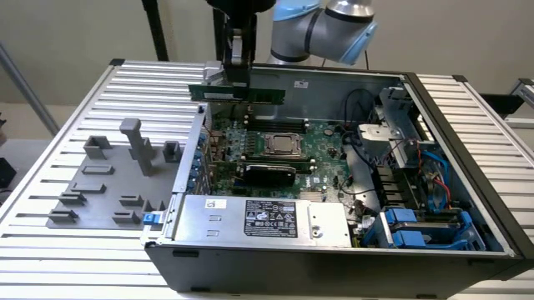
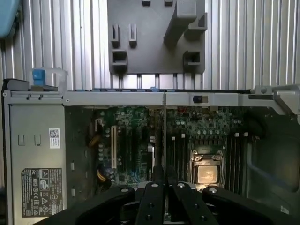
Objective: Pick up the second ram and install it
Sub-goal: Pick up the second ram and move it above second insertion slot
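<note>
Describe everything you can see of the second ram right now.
The second ram is a long, thin green circuit-board strip with darker chips faintly visible on its face. The gripper is clamped on its upper edge near the middle. It is held on edge, long side level, in the air over the open computer case, above the motherboard. Nothing else appears to touch it. The wrist view shows it edge-on as a thin line.

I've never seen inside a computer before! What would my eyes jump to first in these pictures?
The robot's hand grips a long green memory stick in the air, over the far side of the open computer case. Inside the case, a shiny square chip sits near the middle. A grey tray of holder blocks lies outside the case, at the exterior view's left.
</note>
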You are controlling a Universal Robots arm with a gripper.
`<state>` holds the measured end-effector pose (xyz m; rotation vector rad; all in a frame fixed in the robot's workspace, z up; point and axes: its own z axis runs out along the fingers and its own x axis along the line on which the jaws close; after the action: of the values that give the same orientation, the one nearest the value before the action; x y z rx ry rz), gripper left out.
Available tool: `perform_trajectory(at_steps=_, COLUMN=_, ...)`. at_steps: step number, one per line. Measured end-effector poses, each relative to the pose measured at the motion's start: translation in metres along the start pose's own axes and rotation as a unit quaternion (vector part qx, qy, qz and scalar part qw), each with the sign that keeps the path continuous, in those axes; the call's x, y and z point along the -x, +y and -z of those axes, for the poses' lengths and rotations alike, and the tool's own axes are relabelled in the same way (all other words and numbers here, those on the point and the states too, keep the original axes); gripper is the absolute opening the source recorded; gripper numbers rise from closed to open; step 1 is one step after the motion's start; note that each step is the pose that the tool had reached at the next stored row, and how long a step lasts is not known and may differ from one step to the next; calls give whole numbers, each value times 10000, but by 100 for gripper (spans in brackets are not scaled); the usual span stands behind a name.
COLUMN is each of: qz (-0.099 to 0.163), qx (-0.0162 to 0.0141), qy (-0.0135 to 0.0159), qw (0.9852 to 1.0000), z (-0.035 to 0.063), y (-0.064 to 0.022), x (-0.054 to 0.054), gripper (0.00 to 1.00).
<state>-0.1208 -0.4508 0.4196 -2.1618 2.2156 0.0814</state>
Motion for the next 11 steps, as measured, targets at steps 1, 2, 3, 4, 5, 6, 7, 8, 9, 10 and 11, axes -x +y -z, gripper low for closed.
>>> perform_trajectory(at_steps=1, qz=0, qx=0, qy=-1, qw=10000, z=-20, y=-41, x=19, gripper=0)
perform_trajectory(at_steps=2, qz=1, qx=0, qy=-1, qw=10000, z=-39, y=-80, x=38, gripper=0)
perform_trajectory(at_steps=3, qz=1, qx=0, qy=-1, qw=10000, z=-58, y=-117, x=57, gripper=0)
perform_trajectory(at_steps=4, qz=0, qx=0, qy=-1, qw=10000, z=-77, y=-151, x=77, gripper=0)
perform_trajectory(at_steps=5, qz=0, qx=0, qy=-1, qw=10000, z=-97, y=-186, x=97, gripper=0)
perform_trajectory(at_steps=6, qz=0, qx=0, qy=-1, qw=10000, z=-116, y=-215, x=117, gripper=0)
perform_trajectory(at_steps=7, qz=0, qx=-1, qy=-4, qw=10000, z=-136, y=-238, x=141, gripper=0)
perform_trajectory(at_steps=8, qz=0, qx=0, qy=-8, qw=10000, z=-151, y=-253, x=164, gripper=0)
perform_trajectory(at_steps=9, qz=0, qx=0, qy=-13, qw=10000, z=-169, y=-270, x=188, gripper=0)
perform_trajectory(at_steps=10, qz=0, qx=0, qy=-18, qw=10000, z=-187, y=-285, x=214, gripper=0)
perform_trajectory(at_steps=11, qz=0, qx=0, qy=-21, qw=10000, z=-203, y=-298, x=237, gripper=0)
